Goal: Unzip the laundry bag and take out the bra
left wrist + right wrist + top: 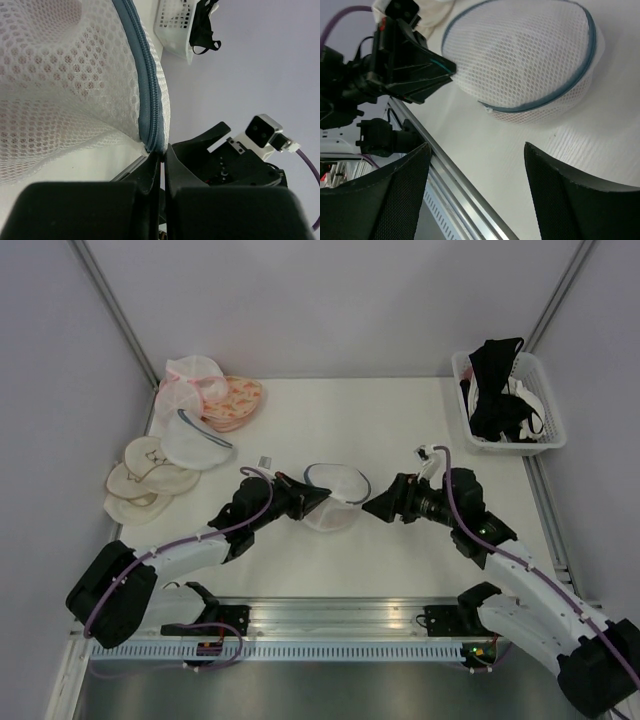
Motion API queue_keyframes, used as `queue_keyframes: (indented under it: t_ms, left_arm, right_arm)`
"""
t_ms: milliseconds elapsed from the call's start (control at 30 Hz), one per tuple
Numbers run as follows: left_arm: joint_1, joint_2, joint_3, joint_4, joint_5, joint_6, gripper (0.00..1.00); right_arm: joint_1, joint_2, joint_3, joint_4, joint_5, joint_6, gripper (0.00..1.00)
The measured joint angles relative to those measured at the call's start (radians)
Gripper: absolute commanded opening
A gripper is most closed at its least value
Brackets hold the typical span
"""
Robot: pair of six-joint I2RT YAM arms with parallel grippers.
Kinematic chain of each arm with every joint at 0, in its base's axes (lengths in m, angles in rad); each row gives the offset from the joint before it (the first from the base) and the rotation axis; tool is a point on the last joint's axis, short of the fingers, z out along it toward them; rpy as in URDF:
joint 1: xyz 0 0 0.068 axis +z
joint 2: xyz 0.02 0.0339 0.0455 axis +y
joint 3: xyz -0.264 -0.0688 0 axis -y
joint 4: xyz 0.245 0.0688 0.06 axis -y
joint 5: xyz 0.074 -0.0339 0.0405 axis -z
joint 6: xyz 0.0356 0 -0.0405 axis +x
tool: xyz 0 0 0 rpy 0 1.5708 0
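The laundry bag [338, 492], a white mesh dome with a grey-blue zipper rim [150, 95], lies at the table's middle between both arms. My left gripper [318, 503] is shut on the bag's left edge; in the left wrist view [162, 155] the jaws pinch the zipper rim at their tips. My right gripper [375, 506] is open and empty, just right of the bag and apart from it. The right wrist view [475, 147] shows the bag [525, 65] ahead with its zipper closed and a small pull [490, 110] at the near rim. No pink bra shows; the bag's contents are unclear.
A second white mesh pouch [195, 440], a pink mesh pouch [190, 385], an orange patterned bra [238, 400] and cream padded cups [145, 480] lie at the far left. A white basket [548, 430] with black bras [495, 390] stands at the far right. A small camera sits on the left arm.
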Motion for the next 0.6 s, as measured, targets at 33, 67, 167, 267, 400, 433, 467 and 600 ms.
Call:
queue_keyframes:
  t_ms: [33,67,167,267,400,433,467,600]
  left_arm:
    - [0.0,0.004,0.0,0.0,0.0,-0.008,0.02]
    - [0.0,0.006,0.0,0.0,0.0,-0.012,0.02]
    - [0.0,0.005,0.001,0.0,0.0,-0.017,0.02]
    - [0.0,0.002,0.003,-0.003,-0.001,-0.018,0.02]
    - [0.0,-0.008,0.003,-0.004,-0.002,-0.022,0.02]
    - [0.0,-0.01,0.003,-0.004,-0.001,-0.025,0.02]
    - [0.0,-0.011,0.003,-0.003,-0.001,-0.028,0.02]
    - [0.0,-0.013,0.003,-0.003,-0.001,-0.035,0.02]
  right_arm:
    - [0.023,0.025,0.0,-0.002,0.016,-0.004,0.79]
    - [0.056,0.056,0.0,-0.003,0.043,-0.008,0.78]
    - [0.134,0.132,0.0,0.0,0.101,-0.016,0.75]
    - [0.186,0.182,0.0,0.03,0.138,-0.019,0.75]
    - [0.201,0.252,0.0,0.106,0.165,-0.023,0.74]
    - [0.203,0.277,0.002,0.124,0.168,-0.023,0.74]
    - [0.203,0.304,0.006,0.143,0.171,-0.023,0.73]
    - [0.204,0.402,0.027,0.196,0.175,-0.024,0.66]
